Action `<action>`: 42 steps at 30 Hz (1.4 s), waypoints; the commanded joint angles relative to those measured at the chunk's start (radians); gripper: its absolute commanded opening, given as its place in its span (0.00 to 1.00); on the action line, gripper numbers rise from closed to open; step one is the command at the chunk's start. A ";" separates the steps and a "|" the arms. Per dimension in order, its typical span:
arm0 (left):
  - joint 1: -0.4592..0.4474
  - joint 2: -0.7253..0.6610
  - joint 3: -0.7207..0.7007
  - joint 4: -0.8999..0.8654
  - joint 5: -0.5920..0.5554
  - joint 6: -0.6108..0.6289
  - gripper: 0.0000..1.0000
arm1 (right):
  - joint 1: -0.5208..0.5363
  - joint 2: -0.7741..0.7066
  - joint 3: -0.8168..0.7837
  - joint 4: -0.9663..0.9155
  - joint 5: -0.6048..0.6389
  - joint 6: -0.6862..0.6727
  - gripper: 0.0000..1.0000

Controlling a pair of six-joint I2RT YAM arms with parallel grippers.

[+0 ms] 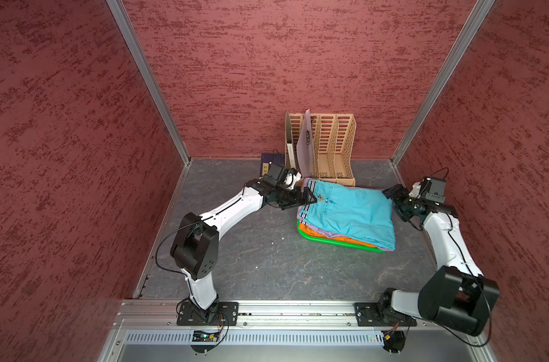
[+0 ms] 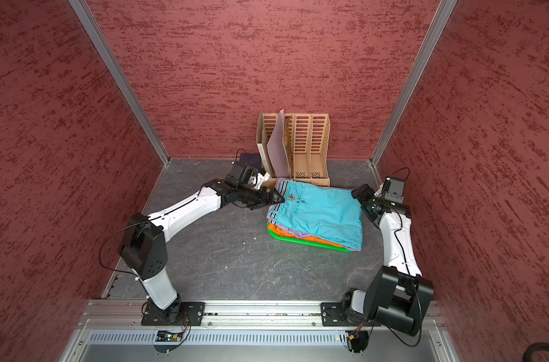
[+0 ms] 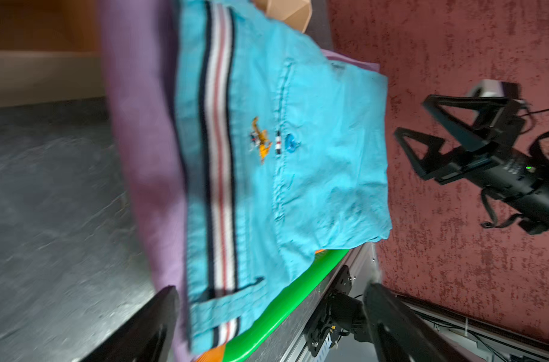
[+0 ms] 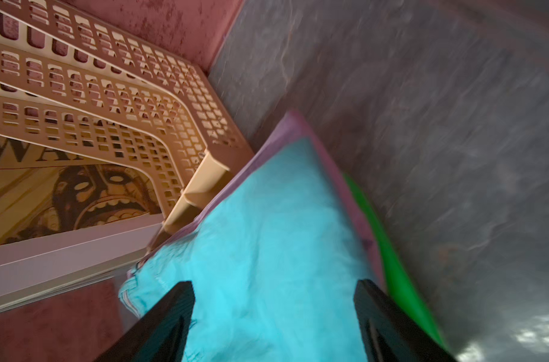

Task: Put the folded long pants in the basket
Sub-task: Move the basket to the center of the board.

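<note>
Pants point(image 1: 351, 213): folded stack, teal over lilac over orange, in basket point(image 1: 354, 246) on bench point(image 1: 251, 250), just before organiser point(image 1: 332, 147). Left claw point(image 1: 307, 200): spread wide, at waistband end, empty. Right claw point(image 1: 394, 203): spread wide, opposite end, empty.

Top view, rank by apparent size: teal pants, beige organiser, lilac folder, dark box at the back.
1. teal pants and beige organiser: about alike, no ranking.
2. lilac folder.
3. dark box, partly hidden.
</note>
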 commanded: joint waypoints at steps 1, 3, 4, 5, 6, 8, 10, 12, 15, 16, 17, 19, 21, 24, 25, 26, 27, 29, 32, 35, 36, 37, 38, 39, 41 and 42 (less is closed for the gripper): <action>0.052 -0.088 -0.069 0.073 -0.030 -0.005 1.00 | -0.014 -0.032 0.022 -0.069 0.249 -0.081 0.98; 0.071 -0.112 -0.109 0.070 -0.040 -0.011 1.00 | -0.030 -0.011 0.022 -0.073 0.260 -0.060 0.98; 0.080 -0.118 -0.130 0.079 -0.039 -0.013 1.00 | -0.040 0.010 0.016 -0.059 0.233 -0.056 0.98; 0.087 -0.118 -0.146 0.089 -0.037 -0.018 1.00 | -0.052 0.034 0.012 -0.056 0.208 -0.042 0.98; 0.093 -0.114 -0.159 0.095 -0.037 -0.026 1.00 | -0.070 0.059 0.004 -0.031 0.137 -0.033 0.98; 0.101 -0.104 -0.179 0.108 -0.029 -0.037 1.00 | -0.084 0.086 -0.041 0.063 -0.016 -0.029 0.98; 0.107 -0.095 -0.199 0.131 -0.021 -0.050 1.00 | -0.085 0.106 -0.108 0.189 -0.174 -0.039 0.98; 0.115 -0.081 -0.207 0.147 0.003 -0.059 1.00 | -0.084 0.138 -0.141 0.231 -0.209 -0.017 0.98; 0.120 -0.058 -0.198 0.154 0.058 -0.060 1.00 | -0.084 0.171 -0.178 0.282 -0.292 -0.006 0.98; 0.121 -0.059 -0.200 0.154 0.055 -0.061 1.00 | -0.084 0.197 -0.190 0.301 -0.334 0.000 0.98; 0.121 -0.066 -0.208 0.161 0.052 -0.062 1.00 | -0.082 0.201 -0.206 0.323 -0.368 0.010 0.98; 0.125 -0.079 -0.226 0.185 0.056 -0.069 1.00 | -0.079 0.182 -0.256 0.393 -0.414 0.033 0.98; 0.128 -0.087 -0.240 0.199 0.072 -0.072 1.00 | -0.068 0.143 -0.301 0.452 -0.478 0.077 0.95; 0.128 -0.094 -0.251 0.179 0.086 -0.065 1.00 | -0.011 0.147 -0.321 0.477 -0.553 0.096 0.92; 0.128 -0.104 -0.264 0.179 0.086 -0.064 1.00 | 0.012 0.148 -0.320 0.470 -0.561 0.089 0.90; 0.130 -0.117 -0.280 0.184 0.085 -0.066 1.00 | 0.042 0.150 -0.317 0.461 -0.571 0.081 0.89; 0.133 -0.133 -0.296 0.186 0.083 -0.068 1.00 | 0.073 0.151 -0.316 0.454 -0.578 0.076 0.89; 0.142 -0.174 -0.332 0.179 0.080 -0.066 1.00 | 0.127 0.147 -0.318 0.459 -0.588 0.070 0.87; 0.169 -0.259 -0.392 0.161 0.072 -0.066 1.00 | 0.206 0.165 -0.295 0.417 -0.601 0.013 0.85; 0.205 -0.356 -0.442 0.118 0.063 -0.052 1.00 | 0.270 0.171 -0.302 0.435 -0.601 0.016 0.82; 0.219 -0.388 -0.451 0.091 0.053 -0.041 1.00 | 0.288 0.171 -0.309 0.452 -0.594 0.028 0.82; 0.230 -0.410 -0.458 0.067 0.041 -0.030 1.00 | 0.305 0.168 -0.318 0.472 -0.574 0.044 0.81; 0.248 -0.432 -0.461 0.041 0.028 -0.015 1.00 | 0.322 0.156 -0.328 0.491 -0.554 0.061 0.81; 0.267 -0.445 -0.464 0.015 0.021 -0.007 1.00 | 0.333 0.145 -0.335 0.504 -0.536 0.072 0.81; 0.301 -0.445 -0.470 -0.005 0.046 0.004 1.00 | 0.345 0.135 -0.333 0.507 -0.509 0.080 0.82; 0.313 -0.438 -0.467 -0.025 0.061 0.008 1.00 | 0.346 0.136 -0.329 0.506 -0.505 0.081 0.82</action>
